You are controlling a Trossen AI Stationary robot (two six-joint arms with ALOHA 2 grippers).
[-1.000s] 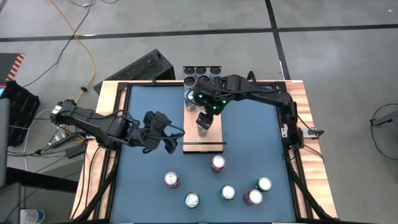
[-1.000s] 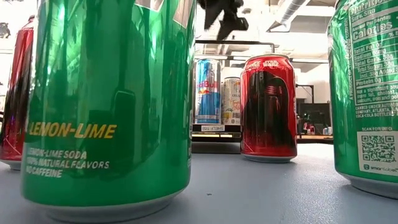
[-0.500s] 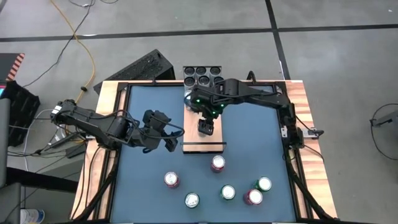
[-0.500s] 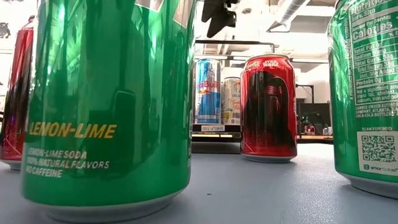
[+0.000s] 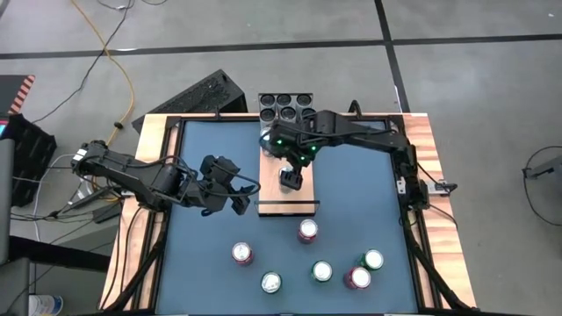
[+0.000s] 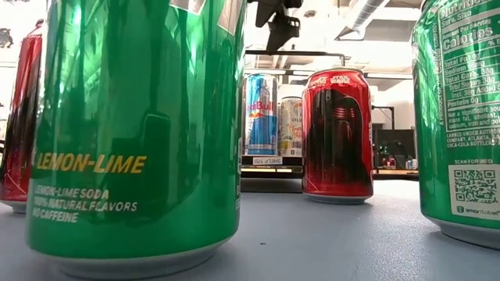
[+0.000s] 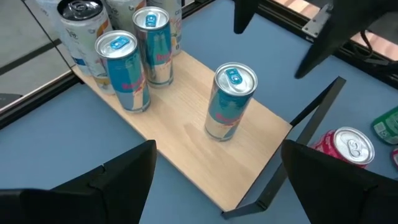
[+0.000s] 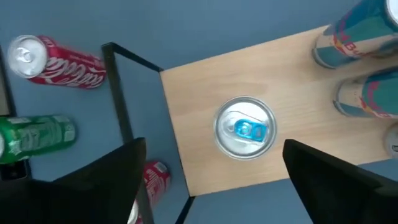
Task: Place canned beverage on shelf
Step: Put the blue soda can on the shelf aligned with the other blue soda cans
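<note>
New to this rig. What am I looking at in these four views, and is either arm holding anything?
Two dark robot arms work at a blue table. One picture is from overhead, one from table height behind big soda cans, one from each wrist.

The shelf is a pale wood plank with wire end rails. Slim blue-and-silver cans stand on it, one apart nearer the rail.

The right gripper hovers open directly above that can, holding nothing. The left gripper waits open beside the shelf, also empty.

Red and green soda cans stand loose on the table, off the shelf.
</note>
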